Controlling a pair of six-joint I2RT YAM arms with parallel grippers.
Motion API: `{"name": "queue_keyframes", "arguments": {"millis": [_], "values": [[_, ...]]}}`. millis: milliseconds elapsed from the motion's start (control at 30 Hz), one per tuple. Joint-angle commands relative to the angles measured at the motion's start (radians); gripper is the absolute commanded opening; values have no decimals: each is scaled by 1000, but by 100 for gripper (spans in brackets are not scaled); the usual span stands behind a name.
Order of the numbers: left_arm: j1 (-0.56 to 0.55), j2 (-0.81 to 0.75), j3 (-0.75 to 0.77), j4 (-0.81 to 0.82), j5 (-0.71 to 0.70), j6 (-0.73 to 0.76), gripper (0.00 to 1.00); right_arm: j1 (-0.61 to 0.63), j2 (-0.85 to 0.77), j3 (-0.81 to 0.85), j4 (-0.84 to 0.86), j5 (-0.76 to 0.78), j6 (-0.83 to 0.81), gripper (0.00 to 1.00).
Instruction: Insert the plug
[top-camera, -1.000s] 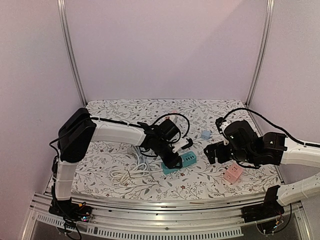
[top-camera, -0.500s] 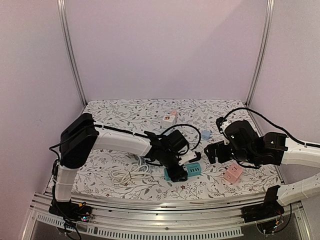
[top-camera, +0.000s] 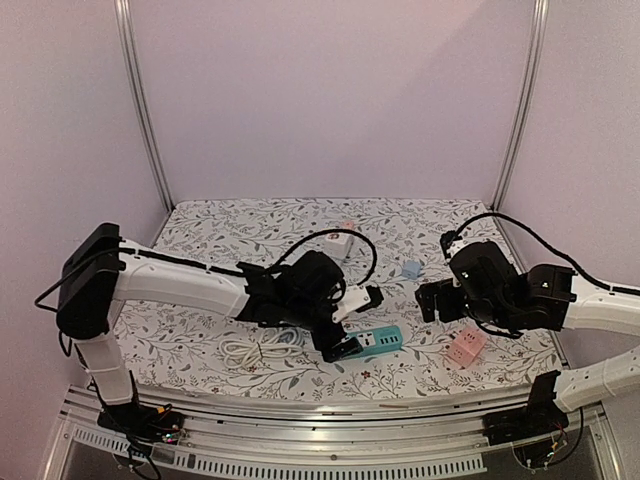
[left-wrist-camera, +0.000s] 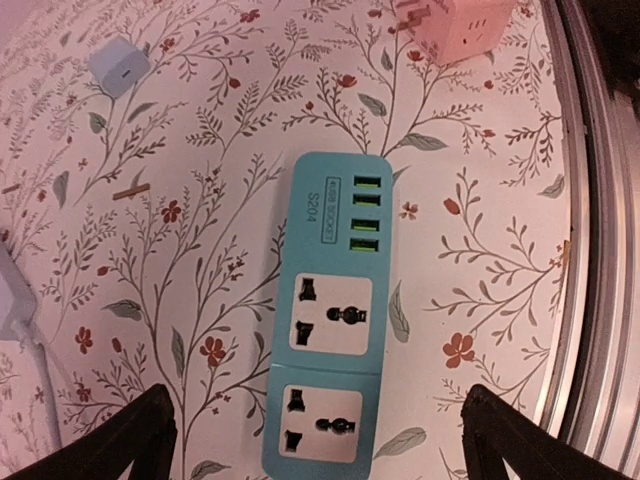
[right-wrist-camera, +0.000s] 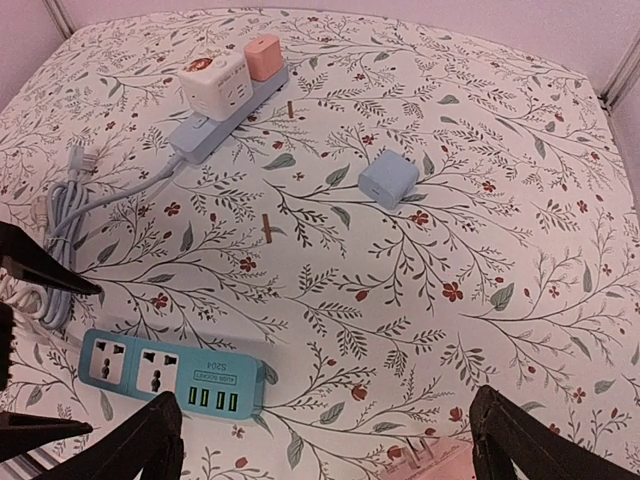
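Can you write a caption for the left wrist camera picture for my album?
Open left gripper hovering over a teal power strip on the flowery tablecloth.

Teal power strip (left-wrist-camera: 335, 310) lies flat between the tool's (left-wrist-camera: 318, 440) parted fingers (left-wrist-camera: 130, 440).

**Strip and plugs lie apart on the table**

The teal strip (left-wrist-camera: 330, 330) lies flat and face up near the table's (top-camera: 200, 235) near edge. It shows two sockets and four green USB ports. The pink plug (top-camera: 466, 347), a cube with its prongs showing, sits well to the strip's right. The blue charger (right-wrist-camera: 388, 180) lies flat farther back.
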Motion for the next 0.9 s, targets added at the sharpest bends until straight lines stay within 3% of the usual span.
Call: {"name": "queue_keyframes", "arguments": {"millis": [0, 133, 233, 433, 867], "values": [[-8, -148, -156, 282, -123, -11, 99, 6, 22, 24, -20, 95, 47, 99], [5, -242, -335, 511, -380, -28, 99, 4, 70, 53, -16, 111, 67, 99], [39, -265, -374, 512, -444, -66, 99, -7, 141, 97, -32, 125, 102, 99], [73, -315, -450, 530, -414, -117, 99, -57, 282, 200, -52, 95, 93, 99], [78, -393, -613, 642, -349, -146, 96, -280, 522, 381, -108, -133, 142, 99]]}}
